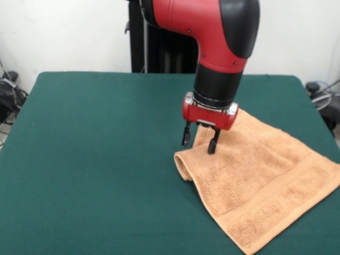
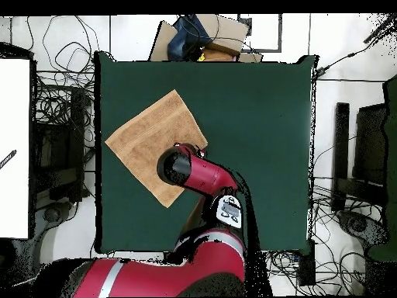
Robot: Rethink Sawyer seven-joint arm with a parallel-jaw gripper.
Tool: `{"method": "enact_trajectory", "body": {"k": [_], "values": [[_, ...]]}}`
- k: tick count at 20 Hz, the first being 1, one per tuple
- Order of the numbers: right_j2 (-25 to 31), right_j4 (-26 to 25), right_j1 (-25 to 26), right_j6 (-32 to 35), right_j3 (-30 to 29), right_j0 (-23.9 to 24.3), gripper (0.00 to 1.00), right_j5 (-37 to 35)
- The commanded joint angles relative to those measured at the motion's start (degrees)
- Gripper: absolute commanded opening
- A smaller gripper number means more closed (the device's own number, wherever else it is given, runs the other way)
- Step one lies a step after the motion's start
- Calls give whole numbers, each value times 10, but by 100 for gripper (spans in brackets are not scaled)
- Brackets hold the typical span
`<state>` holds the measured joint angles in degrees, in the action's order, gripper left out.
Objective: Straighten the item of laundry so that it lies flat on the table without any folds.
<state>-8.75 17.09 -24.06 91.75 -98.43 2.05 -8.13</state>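
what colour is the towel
Light orange-tan towel with a woven band near its edges, shown best in the front view.

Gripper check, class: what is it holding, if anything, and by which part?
Nothing: the gripper is open, its fingers apart just above the towel's folded corner.

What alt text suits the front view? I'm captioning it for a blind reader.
A red and black arm's open gripper hangs over the folded-under corner of a light orange-tan terry-cloth towel, which lies on a dark green felt-topped table.
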Motion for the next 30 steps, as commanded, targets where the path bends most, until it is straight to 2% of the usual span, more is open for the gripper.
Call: {"method": "enact_trajectory", "body": {"k": [1,5,9,21,22,30], "values": [[65,20,19,130,-6,7,100,11],[72,11,37,121,3,22,100,25],[62,12,52,116,21,17,100,18],[39,17,60,116,44,7,100,1],[37,17,60,116,45,5,0,-1],[29,12,61,115,46,-3,0,4]]}}
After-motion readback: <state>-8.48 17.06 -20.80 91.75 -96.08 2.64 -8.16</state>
